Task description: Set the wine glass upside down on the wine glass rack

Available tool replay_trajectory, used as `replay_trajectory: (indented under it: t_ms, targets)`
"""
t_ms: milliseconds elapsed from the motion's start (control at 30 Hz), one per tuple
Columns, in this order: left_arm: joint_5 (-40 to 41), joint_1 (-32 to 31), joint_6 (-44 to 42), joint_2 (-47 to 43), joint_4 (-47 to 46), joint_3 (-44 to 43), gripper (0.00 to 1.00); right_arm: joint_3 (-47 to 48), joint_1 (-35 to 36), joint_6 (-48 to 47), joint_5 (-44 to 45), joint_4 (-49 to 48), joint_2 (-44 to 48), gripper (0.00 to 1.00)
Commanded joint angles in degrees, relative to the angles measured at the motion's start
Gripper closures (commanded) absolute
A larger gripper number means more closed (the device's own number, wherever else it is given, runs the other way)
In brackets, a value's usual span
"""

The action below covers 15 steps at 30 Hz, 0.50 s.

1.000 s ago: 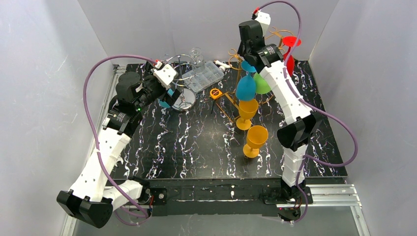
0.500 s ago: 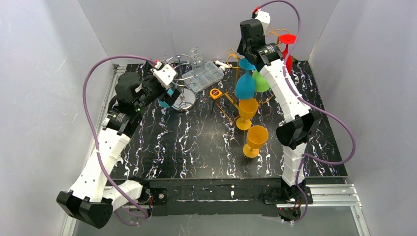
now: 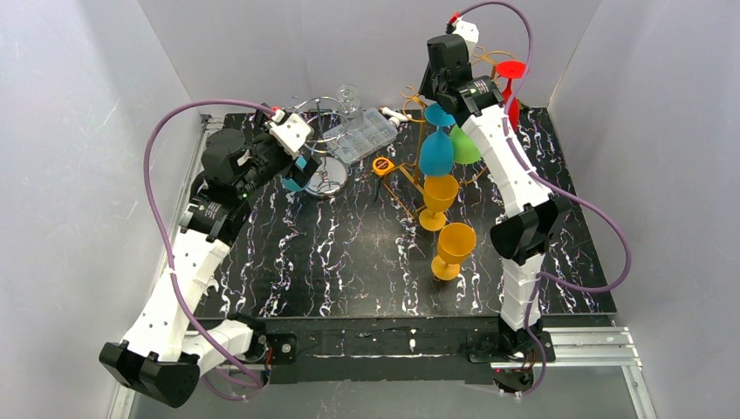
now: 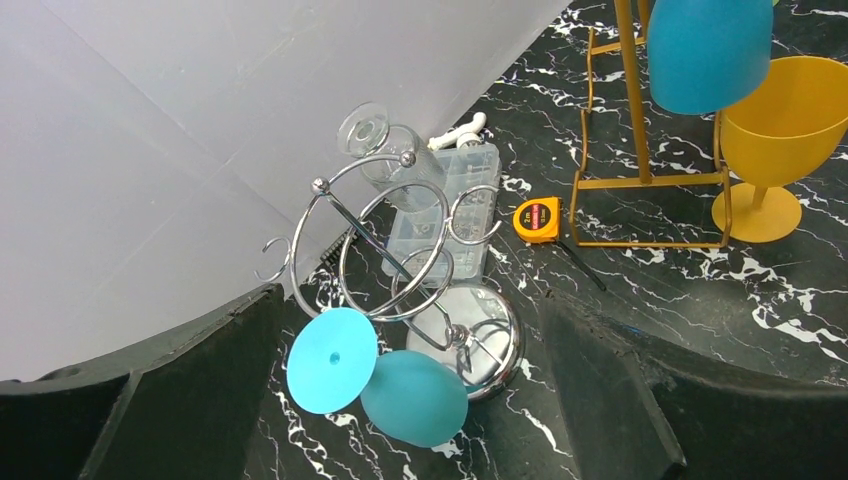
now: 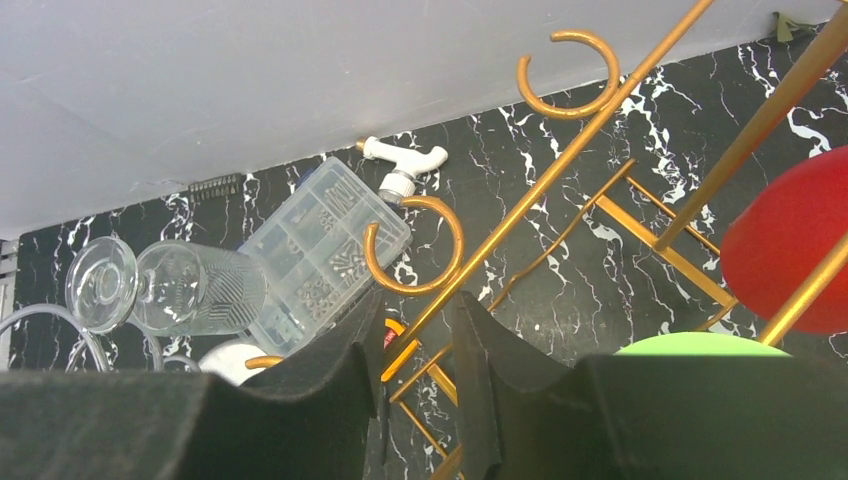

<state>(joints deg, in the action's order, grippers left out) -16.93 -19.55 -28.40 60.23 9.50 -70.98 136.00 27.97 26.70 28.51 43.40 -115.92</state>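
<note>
A blue wine glass (image 3: 435, 150) hangs upside down on the gold wine glass rack (image 3: 410, 188), beside a green glass (image 3: 469, 148) and a red one (image 3: 515, 73). My right gripper (image 3: 434, 94) sits just above the blue glass's foot. In the right wrist view its jaws (image 5: 420, 385) stand slightly apart, with only a gold rack rod (image 5: 560, 170) behind the gap. Two orange glasses (image 3: 439, 199) (image 3: 454, 249) stand upright on the table. My left gripper (image 4: 405, 425) is wide open around a cyan glass (image 4: 415, 395) that hangs on a chrome rack (image 4: 400, 250), untouched.
A clear glass (image 5: 190, 290) stands upside down at the back, next to a clear plastic organiser box (image 3: 366, 133) and a white tap (image 5: 405, 158). A yellow tape measure (image 3: 381, 165) lies by the gold rack's foot. Grey walls close in on three sides.
My right gripper has hardly moved, and its jaws have widened. The blue glass stays hanging. The left arm has hardly moved.
</note>
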Motion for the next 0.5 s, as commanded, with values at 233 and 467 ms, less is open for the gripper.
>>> replay_trajectory:
  t_ms: [233, 467]
  targets:
    - [0.58, 0.55, -0.58, -2.55, -1.38, 0.98, 0.02, 2.65, -0.02, -1.87, -2.32, 0.19, -1.32, 0.83]
    - [-0.81, 0.73, -0.19, -1.85, -1.86, 0.36, 0.02, 2.79, -0.87, -7.38, -4.26, -0.22, 0.06, 0.99]
